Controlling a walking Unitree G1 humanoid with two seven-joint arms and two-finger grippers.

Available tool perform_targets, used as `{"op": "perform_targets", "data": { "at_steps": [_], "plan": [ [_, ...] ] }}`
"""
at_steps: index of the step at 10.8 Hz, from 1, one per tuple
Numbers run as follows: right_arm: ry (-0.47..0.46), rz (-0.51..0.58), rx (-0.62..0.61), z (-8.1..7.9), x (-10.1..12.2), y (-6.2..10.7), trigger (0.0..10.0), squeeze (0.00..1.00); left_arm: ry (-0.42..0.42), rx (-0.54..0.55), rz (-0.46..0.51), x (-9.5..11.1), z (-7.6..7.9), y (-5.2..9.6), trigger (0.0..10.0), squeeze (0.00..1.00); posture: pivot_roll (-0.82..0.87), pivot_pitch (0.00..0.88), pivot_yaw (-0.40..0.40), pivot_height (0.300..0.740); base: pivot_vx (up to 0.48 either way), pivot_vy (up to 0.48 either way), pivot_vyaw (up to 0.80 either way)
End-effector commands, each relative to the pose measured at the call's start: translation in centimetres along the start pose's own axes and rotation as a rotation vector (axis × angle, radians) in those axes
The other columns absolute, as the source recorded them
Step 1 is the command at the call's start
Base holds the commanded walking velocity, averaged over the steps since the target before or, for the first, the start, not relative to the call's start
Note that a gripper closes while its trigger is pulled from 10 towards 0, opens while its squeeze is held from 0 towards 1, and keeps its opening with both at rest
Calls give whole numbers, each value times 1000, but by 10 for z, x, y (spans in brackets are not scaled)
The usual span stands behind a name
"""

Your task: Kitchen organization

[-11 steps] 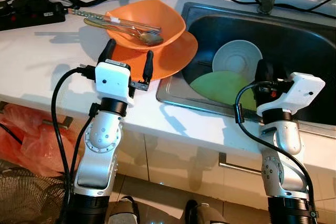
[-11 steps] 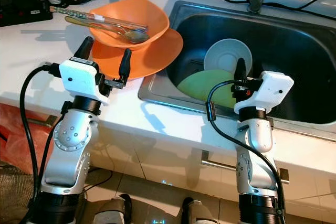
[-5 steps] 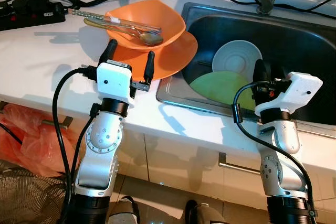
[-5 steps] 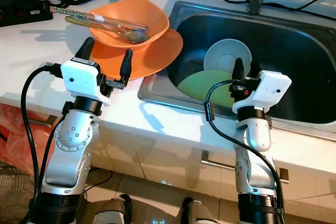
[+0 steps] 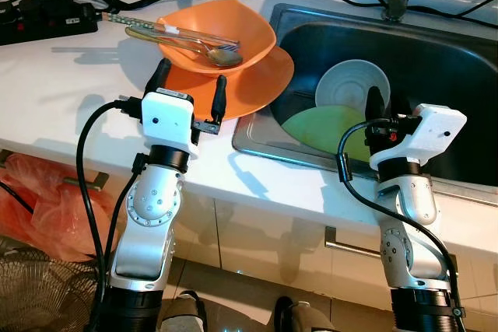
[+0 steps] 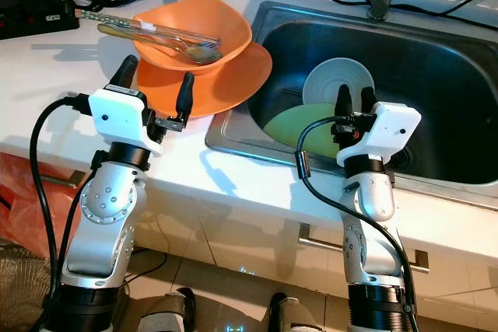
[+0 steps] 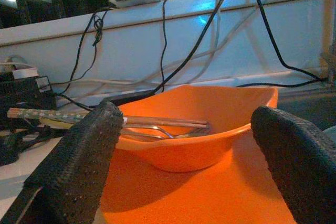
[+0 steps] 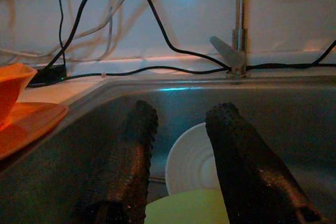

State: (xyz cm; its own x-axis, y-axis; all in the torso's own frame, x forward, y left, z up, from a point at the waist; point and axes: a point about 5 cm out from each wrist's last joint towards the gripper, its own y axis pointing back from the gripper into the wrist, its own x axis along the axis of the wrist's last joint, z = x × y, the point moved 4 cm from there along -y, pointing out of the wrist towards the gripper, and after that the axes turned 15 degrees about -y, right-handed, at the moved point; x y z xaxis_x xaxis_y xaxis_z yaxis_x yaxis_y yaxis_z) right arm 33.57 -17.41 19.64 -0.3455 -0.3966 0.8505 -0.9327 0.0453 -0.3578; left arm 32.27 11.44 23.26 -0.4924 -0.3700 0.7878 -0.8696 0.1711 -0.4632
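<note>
orange bowl [image 5: 219, 33] on orange plate [image 5: 257, 83]; white bowl [image 5: 350, 87], green plate [image 5: 327, 126] in sink.

Head eyes look down on counter and sink [image 5: 436, 44] — wrist views sit close.

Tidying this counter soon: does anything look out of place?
Yes. The orange plate juts over the sink edge, and chopsticks and a spoon lie loose across the orange bowl, ends poking beyond its rim.

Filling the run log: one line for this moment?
left gripper: open, at orange plate | right gripper: open, over sink | green plate, white bowl in sink
</note>
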Motion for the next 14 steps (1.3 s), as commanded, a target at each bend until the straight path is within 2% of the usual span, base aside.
{"op": "perform_targets", "data": {
  "at_steps": [1, 3, 4, 5, 6, 7, 8, 9, 11, 13, 14],
  "plan": [
    [-4, -41, -18, 4, -9, 3, 10000, 0, -3, 4, -7, 0, 1, 0, 10000, 0, 114, 191, -28, 740, 0, 0, 0],
    [-5, -46, -18, 4, -9, 3, 10000, 0, 31, 17, -48, -5, 0, 5, 10000, 0, 116, 197, -28, 740, 0, 0, 0],
    [-6, -46, -18, 4, -9, 2, 10000, 0, 18, -24, -49, -4, 4, 15, 10000, 0, 119, 199, -29, 740, 0, 0, 0],
    [-7, -45, -19, 5, -9, 2, 10000, 0, 7, -26, -46, -2, 1, 20, 10000, 0, 123, 200, -29, 740, 0, 0, 0],
    [-10, -48, -19, 4, -10, 1, 10000, 0, -9, -5, -40, 2, -7, 17, 10000, 0, 135, 201, -32, 740, 0, 0, 0],
    [-18, -56, -9, 1, -12, 0, 10000, 0, 9, -9, -41, 7, -8, 10, 10000, 0, 141, 201, -33, 740, 0, 0, 0],
    [-18, -56, -6, 0, -12, -1, 10000, 0, 91, -29, -98, 7, -4, 3, 10000, 0, 141, 200, -33, 740, 0, 0, 0],
    [-16, -56, -6, 1, -12, -1, 10000, 0, 153, -98, -133, 13, 6, -3, 10000, 0, 137, 203, -32, 740, 0, 0, 0],
    [-12, -64, -10, 2, -13, 0, 10000, 0, 177, -282, -172, 25, 28, -4, 10000, 0, 138, 206, -30, 740, 0, 0, 0],
    [-17, -70, -11, 0, -15, 0, 10000, 0, 215, -284, -218, 27, 25, -12, 10000, 0, 138, 204, -24, 740, 0, 0, 0],
    [-17, -72, -12, 1, -16, 0, 10000, 0, 201, -297, -256, 24, 23, -16, 10000, 0, 140, 204, -21, 740, 0, 0, 0]
  ]
}}
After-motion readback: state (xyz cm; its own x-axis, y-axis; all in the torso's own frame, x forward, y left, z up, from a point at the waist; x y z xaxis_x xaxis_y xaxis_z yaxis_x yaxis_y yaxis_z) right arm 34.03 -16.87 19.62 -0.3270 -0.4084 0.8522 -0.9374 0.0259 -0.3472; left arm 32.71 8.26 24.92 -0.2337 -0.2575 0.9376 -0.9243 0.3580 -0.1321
